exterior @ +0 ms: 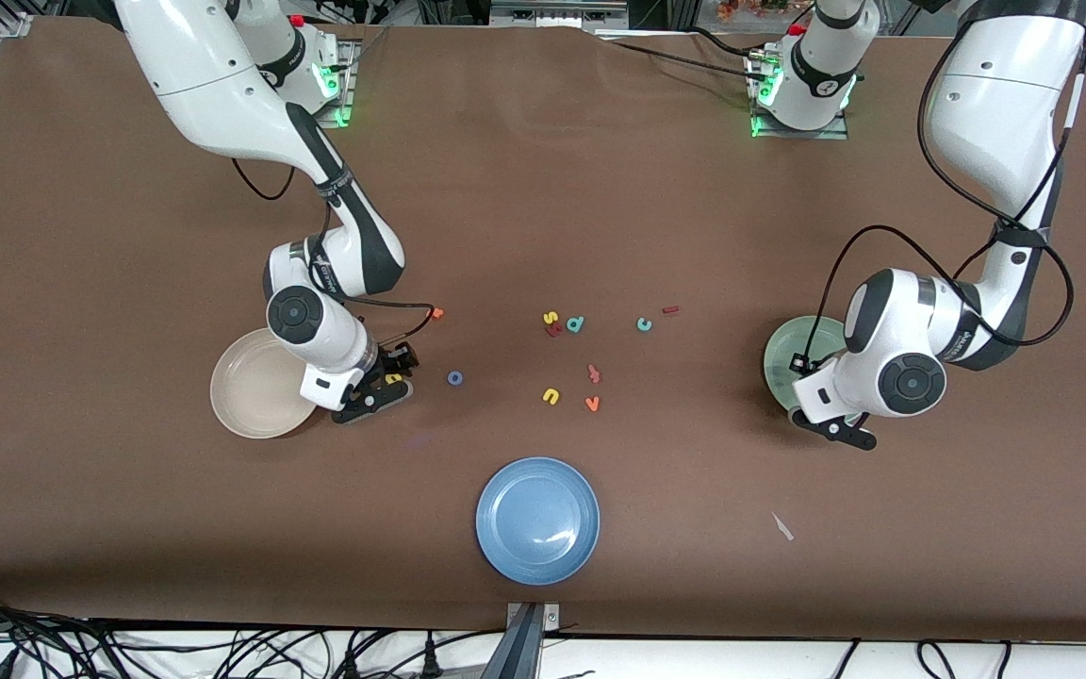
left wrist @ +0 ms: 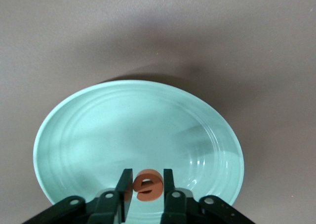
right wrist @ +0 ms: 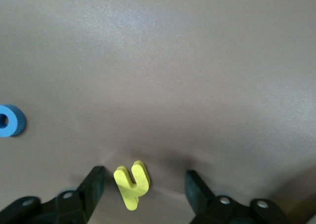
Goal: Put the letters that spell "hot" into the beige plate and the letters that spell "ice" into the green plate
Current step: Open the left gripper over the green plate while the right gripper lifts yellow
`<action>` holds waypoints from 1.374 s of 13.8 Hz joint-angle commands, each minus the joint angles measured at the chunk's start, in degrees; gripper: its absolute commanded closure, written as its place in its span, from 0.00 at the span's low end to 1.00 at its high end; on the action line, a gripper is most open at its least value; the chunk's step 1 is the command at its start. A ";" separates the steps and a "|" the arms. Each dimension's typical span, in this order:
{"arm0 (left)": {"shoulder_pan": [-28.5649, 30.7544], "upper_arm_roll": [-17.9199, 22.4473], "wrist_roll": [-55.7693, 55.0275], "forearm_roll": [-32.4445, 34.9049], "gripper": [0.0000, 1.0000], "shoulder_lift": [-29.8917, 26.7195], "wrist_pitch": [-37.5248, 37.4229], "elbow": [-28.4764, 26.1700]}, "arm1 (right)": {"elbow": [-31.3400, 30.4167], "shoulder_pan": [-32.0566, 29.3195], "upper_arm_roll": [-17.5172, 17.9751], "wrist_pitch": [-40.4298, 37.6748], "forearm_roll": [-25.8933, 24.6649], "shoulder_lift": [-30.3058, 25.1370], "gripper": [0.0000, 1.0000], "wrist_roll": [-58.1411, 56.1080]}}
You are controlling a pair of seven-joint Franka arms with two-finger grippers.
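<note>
The beige plate (exterior: 255, 394) sat toward the right arm's end of the table, and the right gripper (exterior: 390, 380) was down at the table just beside its rim. Its jaws stood wide apart, gripping nothing; the yellow h (right wrist: 132, 184) lay flat on the table between them, clear of both fingers (right wrist: 94, 187) and somewhat closer to one than the other. The blue o (exterior: 455, 378) lay a little toward the left arm's end from that gripper, and the orange t (exterior: 436, 314) lay farther from the front camera than the gripper, next to a black cable. In the middle of the table a loose scatter held a yellow s (exterior: 551, 318) touching a dark red letter (exterior: 554, 330), the teal d (exterior: 575, 324), the teal c (exterior: 644, 324), the dark red i (exterior: 670, 308), a reddish letter (exterior: 593, 373), the yellow u (exterior: 551, 396) and the orange v (exterior: 592, 404). The blue plate (exterior: 537, 520) was nearer to the front camera than the scatter. Toward the left arm's end, the left gripper (left wrist: 147, 185) hung low over the green plate (left wrist: 98, 135). The orange e (left wrist: 149, 184) stood upright between its jaws, which were only narrowly parted; whether the fingers (left wrist: 168, 184) were pressing on the letter I could not tell.
</note>
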 commanded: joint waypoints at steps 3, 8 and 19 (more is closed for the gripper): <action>-0.96 -1.76 -0.65 0.81 0.00 -1.81 -0.20 -0.33 | -0.98 0.06 0.28 0.81 -0.01 -0.11 0.38 -0.45; -0.26 -9.84 -7.05 0.72 0.00 -3.48 -2.23 -1.20 | -0.80 0.59 0.28 0.81 -0.01 -0.20 0.50 -0.36; -2.02 -23.30 0.29 8.71 0.01 -3.40 -1.17 -7.44 | -0.54 0.94 0.28 0.64 -0.01 -0.29 0.77 -0.36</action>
